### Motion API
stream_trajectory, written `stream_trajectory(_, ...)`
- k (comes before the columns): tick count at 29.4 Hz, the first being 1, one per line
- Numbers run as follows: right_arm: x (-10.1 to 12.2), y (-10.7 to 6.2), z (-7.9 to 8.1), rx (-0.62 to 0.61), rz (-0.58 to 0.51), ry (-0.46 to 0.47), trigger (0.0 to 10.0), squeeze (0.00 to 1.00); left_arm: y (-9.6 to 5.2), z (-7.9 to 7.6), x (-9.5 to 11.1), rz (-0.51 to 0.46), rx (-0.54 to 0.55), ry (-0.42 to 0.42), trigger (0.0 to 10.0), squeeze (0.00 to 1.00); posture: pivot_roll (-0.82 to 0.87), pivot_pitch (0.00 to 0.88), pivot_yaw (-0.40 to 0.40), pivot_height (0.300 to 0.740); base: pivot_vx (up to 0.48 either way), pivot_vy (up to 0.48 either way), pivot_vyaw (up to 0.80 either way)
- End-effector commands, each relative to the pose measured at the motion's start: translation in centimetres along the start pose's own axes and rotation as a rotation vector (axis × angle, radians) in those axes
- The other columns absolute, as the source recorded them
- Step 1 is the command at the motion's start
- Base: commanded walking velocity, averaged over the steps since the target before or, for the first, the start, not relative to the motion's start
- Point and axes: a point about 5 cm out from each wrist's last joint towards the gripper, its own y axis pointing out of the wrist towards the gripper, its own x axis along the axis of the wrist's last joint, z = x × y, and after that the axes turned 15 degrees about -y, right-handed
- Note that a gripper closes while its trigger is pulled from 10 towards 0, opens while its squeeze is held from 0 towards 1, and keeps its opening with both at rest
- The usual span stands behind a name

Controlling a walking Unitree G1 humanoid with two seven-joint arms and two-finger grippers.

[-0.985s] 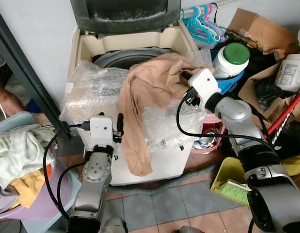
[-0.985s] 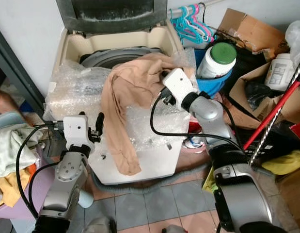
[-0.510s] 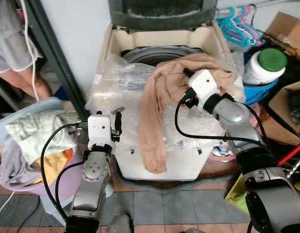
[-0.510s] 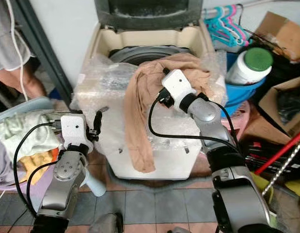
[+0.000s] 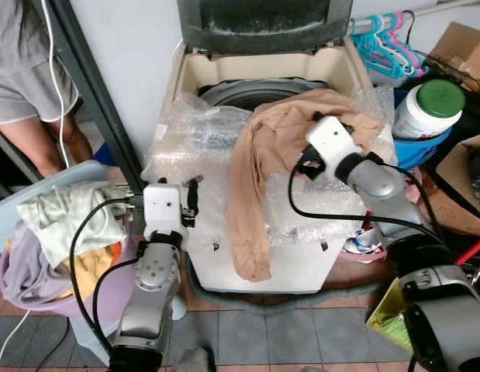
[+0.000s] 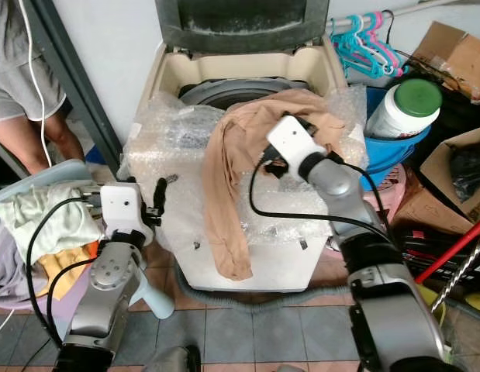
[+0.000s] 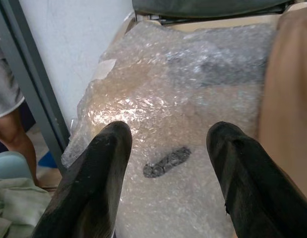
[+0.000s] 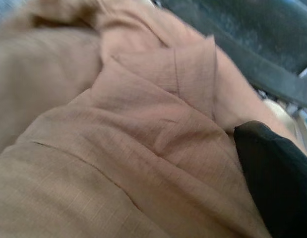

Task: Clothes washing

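While the top-loading washing machine [image 5: 224, 263] stands in the upper middle of the frame with its lid [image 5: 263, 23] raised and its drum [image 5: 247, 89] exposed, a tan garment [image 5: 259, 163] lies draped over the front edge, one end bunched near the drum opening and the other hanging down the front panel. Bubble wrap [image 5: 185, 147] covers the machine's top and front, so the cloth rests on plastic rather than bare casing. The right gripper [image 8: 272, 183] is pressed into the bunched upper part of the garment, right of centre; its wrist view shows one black finger against the tan fabric, but whether the fingers are closed on cloth or merely pushed against it I cannot tell. It is probably placed there to lift or shove that bunch over into the drum. The left gripper [image 7: 168, 153] waits at the lower left beside the machine's front corner, fingers [image 7: 93, 183] spread wide and holding nothing. At far left a lavender basket [image 5: 46, 291] holds more laundry, with a person's legs [image 5: 38, 143] above it.
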Motion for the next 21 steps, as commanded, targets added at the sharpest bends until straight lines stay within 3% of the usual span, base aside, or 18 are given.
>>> stream_trajectory(1, 0.2, 0.3, -0.9, -0.033, 0.019, -0.015, 10.0, 0.42, 0.0, 0.1, 0.0, 0.000, -0.003, -0.001, 10.0, 0.00, -0.07, 0.000, 0.059, 0.740, 0.000, 0.000, 0.00)
stream_trajectory(2, 0.2, 0.3, -1.1, -0.039, 0.023, -0.025, 10.0, 0.42, -0.1, 0.1, 0.0, 0.000, -0.009, -0.004, 10.0, 0.00, -0.07, 0.000, 0.061, 0.740, 0.000, 0.000, 0.00)
stream_trajectory(3, 0.2, 0.3, -1.2, -0.041, 0.024, -0.026, 10.0, 0.00, -0.1, 0.0, 0.0, 0.001, -0.009, -0.005, 10.0, 0.00, -0.07, 0.000, 0.060, 0.740, 0.244, 0.000, 0.00)
stream_trajectory(9, -0.8, 0.1, -1.0, -0.028, 0.072, -0.003, 10.0, 0.00, 0.1, -0.1, -0.1, 0.003, 0.000, -0.007, 10.0, 0.00, -0.07, 0.000, 0.060, 0.740, 0.000, 0.000, 0.00)
stream_trajectory(14, -2.2, 0.0, 1.1, 0.076, 0.131, 0.112, 10.0, 0.00, 0.1, -0.1, -0.2, 0.007, 0.005, -0.006, 10.0, 0.00, -0.07, 0.000, 0.056, 0.740, 0.000, 0.000, 0.00)
stream_trajectory(15, -2.4, 0.0, 1.3, 0.080, 0.136, 0.128, 1.5, 0.00, 0.1, -0.1, -0.2, 0.008, 0.005, -0.006, 10.0, 0.00, -0.07, 0.000, 0.055, 0.740, 0.000, 0.000, 0.00)
stream_trajectory(16, -2.5, -0.1, 1.4, 0.080, 0.139, 0.140, 1.5, 0.00, 0.1, -0.1, -0.2, 0.008, 0.005, -0.006, 10.0, 0.00, -0.07, 0.000, 0.055, 0.740, 0.000, 0.000, 0.00)
stream_trajectory(17, -2.9, -0.1, 2.0, 0.110, 0.164, 0.177, 0.0, 0.00, 0.1, -0.2, -0.2, 0.008, 0.005, -0.007, 10.0, 0.00, -0.06, 0.000, 0.052, 0.740, 0.000, 0.000, 0.00)
stream_trajectory(21, -3.4, -0.1, 2.6, 0.138, 0.192, 0.217, 0.0, 0.00, 0.0, -0.2, -0.2, 0.009, 0.008, -0.009, 10.0, 0.00, -0.06, 0.000, 0.050, 0.740, 0.000, 0.000, 0.00)
